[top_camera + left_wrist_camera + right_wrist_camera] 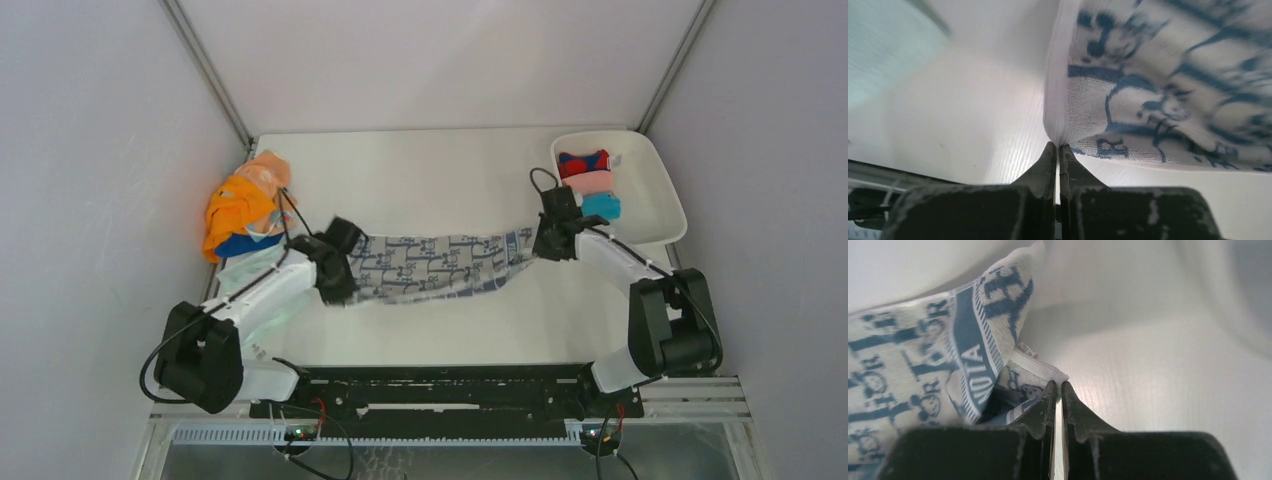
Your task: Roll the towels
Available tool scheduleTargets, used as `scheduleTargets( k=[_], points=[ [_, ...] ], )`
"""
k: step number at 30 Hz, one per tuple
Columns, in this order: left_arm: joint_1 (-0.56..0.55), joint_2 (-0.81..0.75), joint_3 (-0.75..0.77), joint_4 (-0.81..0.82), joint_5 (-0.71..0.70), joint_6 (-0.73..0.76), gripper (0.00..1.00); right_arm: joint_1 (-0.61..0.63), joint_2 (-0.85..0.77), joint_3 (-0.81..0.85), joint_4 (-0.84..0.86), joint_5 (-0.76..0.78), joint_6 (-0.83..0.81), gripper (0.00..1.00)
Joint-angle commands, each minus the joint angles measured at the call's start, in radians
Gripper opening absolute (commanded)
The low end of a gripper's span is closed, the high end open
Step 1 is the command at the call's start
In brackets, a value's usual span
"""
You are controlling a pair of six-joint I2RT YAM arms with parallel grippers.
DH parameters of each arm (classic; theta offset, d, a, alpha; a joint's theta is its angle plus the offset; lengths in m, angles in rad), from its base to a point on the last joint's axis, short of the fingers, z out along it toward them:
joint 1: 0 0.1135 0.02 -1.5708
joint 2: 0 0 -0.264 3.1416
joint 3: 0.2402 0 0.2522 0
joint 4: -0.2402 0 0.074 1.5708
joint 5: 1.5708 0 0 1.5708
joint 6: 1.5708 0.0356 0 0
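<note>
Left gripper (1058, 146) and right gripper (1058, 385) each clamp an end of the blue-printed towel (440, 262); I should tension evenly, then lay it flat.

— What is underneath everything?
— A flat, matte white tabletop (430, 190). The wrist views show a faint, fine ribbing on it.
— And in the far right corner?
— A shallow white plastic tray with rounded corners (655, 190), sitting on the tabletop close to the right wall.
— What about the walls?
— Plain pale grey panels (90, 150) on the left, back and right, with thin metal struts (205, 70) rising at both back corners.
— And the near edge?
— A long black rail (440, 385), with a white slotted strip (400, 435) just below it.
</note>
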State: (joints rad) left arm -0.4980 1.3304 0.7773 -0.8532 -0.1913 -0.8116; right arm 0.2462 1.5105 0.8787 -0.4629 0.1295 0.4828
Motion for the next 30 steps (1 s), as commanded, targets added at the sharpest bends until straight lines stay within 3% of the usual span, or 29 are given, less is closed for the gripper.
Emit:
scheduleTargets(
  k=[1, 7, 13, 18, 25, 30],
  points=[
    [0.163, -0.070, 0.337, -0.080, -0.136, 0.174, 0.00, -0.057, -0.107, 0.186, -0.031, 0.041, 0.000, 0.00],
    [0.244, -0.015, 0.784, -0.152, -0.134, 0.296, 0.00, -0.133, -0.151, 0.436, -0.069, -0.014, -0.003, 0.00],
    [0.256, -0.067, 0.946, -0.157, -0.109, 0.330, 0.00, -0.146, -0.277, 0.532, -0.056, -0.023, -0.032, 0.00],
    [0.257, -0.224, 0.853, -0.137, -0.038, 0.309, 0.00, -0.148, -0.442, 0.499, -0.093, -0.007, -0.036, 0.00],
    [0.256, -0.486, 0.594, -0.144, 0.112, 0.243, 0.01, -0.145, -0.685, 0.396, -0.231, 0.025, -0.032, 0.00],
    [0.256, -0.570, 0.433, -0.165, 0.158, 0.206, 0.02, -0.143, -0.772, 0.308, -0.317, 0.013, -0.019, 0.00]
  ],
)
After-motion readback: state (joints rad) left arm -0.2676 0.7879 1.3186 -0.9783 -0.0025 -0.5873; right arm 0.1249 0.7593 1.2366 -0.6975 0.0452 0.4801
